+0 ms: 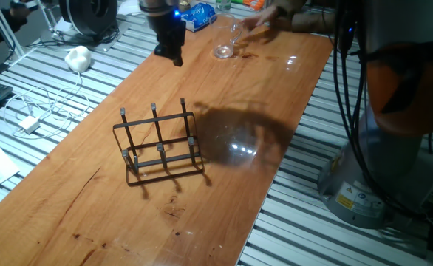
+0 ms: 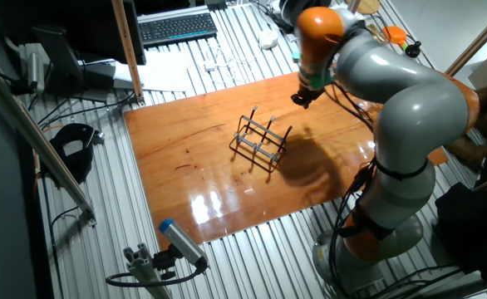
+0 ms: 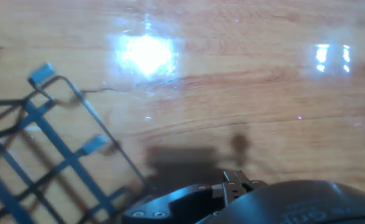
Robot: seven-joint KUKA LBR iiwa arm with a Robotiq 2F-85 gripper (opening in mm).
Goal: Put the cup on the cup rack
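The cup [image 1: 224, 41] stood near the counter's far edge, just beside the gripper [image 1: 169, 50] but outside its jaws, which were shut. The rack [image 1: 159, 144] sat mid-counter.

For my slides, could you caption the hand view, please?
Hand camera over the glossy wooden table, with the cup rack at left.

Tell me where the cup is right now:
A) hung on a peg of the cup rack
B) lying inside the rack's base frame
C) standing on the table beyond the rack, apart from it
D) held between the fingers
C: the clear cup stands on the wooden table at its far end, well apart from the cup rack, whose pegs are all bare.
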